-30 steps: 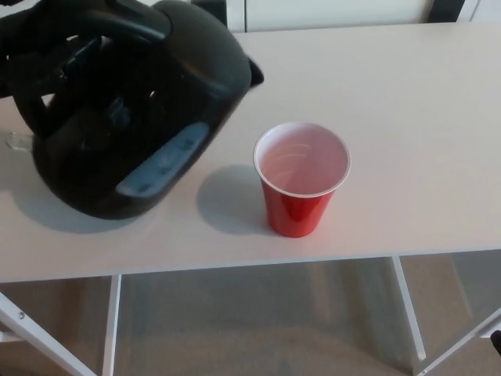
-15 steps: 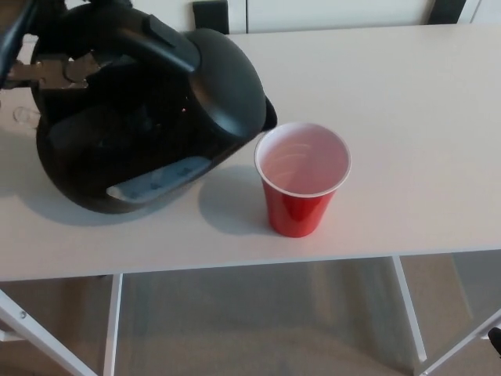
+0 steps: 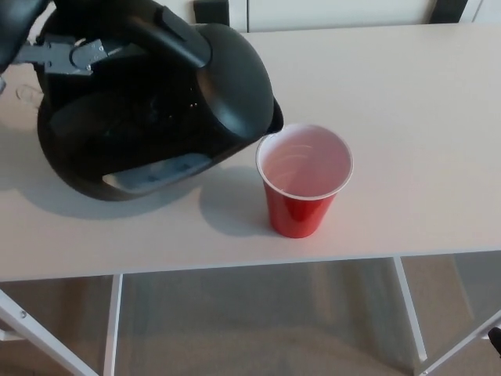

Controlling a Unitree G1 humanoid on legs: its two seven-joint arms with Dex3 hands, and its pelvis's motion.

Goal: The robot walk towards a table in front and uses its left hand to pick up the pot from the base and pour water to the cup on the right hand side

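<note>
The black pot [image 3: 156,110] hangs tilted above the left half of the white table [image 3: 423,102]. Its spout [image 3: 274,117] points right and sits just beside the left rim of the red cup [image 3: 304,182]. My left hand [image 3: 48,45] comes in from the top left corner and is shut on the pot's handle. The cup stands upright near the table's front edge; its white inside shows and looks empty. No water stream is visible. The pot's base is hidden from view. My right hand does not show.
The table's front edge [image 3: 250,265] runs across the lower picture, with white legs [image 3: 409,309] and floor below. Two dark objects [image 3: 211,11] stand behind the far edge. The right half of the table holds nothing but the cup.
The pot has moved right and tipped further, bringing its spout closer to the cup's left rim. The cup has stayed in place.
</note>
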